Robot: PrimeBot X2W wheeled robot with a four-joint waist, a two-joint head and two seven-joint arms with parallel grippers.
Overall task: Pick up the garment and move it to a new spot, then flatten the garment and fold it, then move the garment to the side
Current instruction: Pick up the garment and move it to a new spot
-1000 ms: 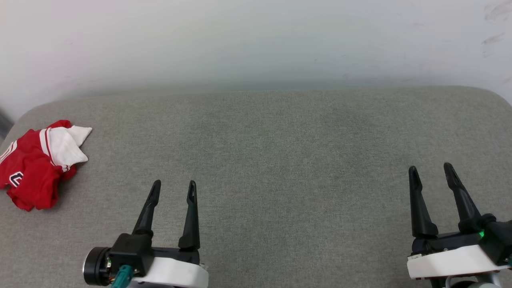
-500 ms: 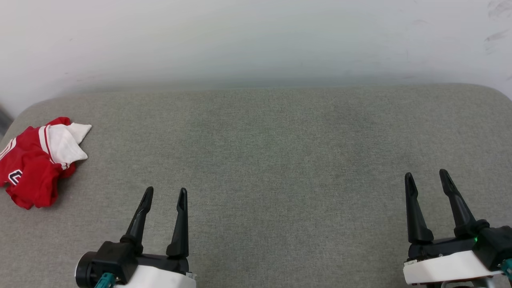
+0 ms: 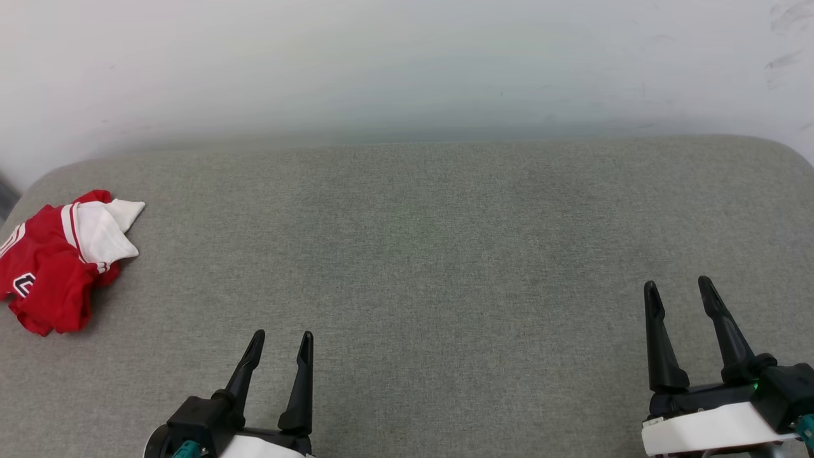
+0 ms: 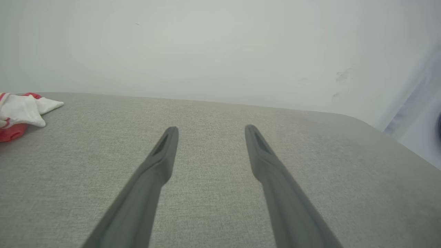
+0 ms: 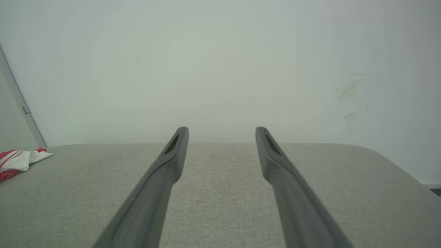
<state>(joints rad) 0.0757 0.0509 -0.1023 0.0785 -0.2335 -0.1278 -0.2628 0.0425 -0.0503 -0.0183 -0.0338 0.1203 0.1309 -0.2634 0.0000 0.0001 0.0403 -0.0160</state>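
L gripper pulls back toward the robot over the last sec.: in the head view its fingertips sit much lower than before, having drifted left, then right again, w/ most of its black-and-white base now cut off by the bottom edge. R gripper also eases back, but only slightly, its tips a little lower in frame than a sec. ago.

Even, soft, bright illumination was recorded, with a faint shadow cast beside the garment on the grey padded surface. In both wrist views the dark fingers were rendered out of focus near the lens, and the surface's far edge was bowed by wide-angle distortion. A blurred pale streak was noted at the left wrist view's right edge.
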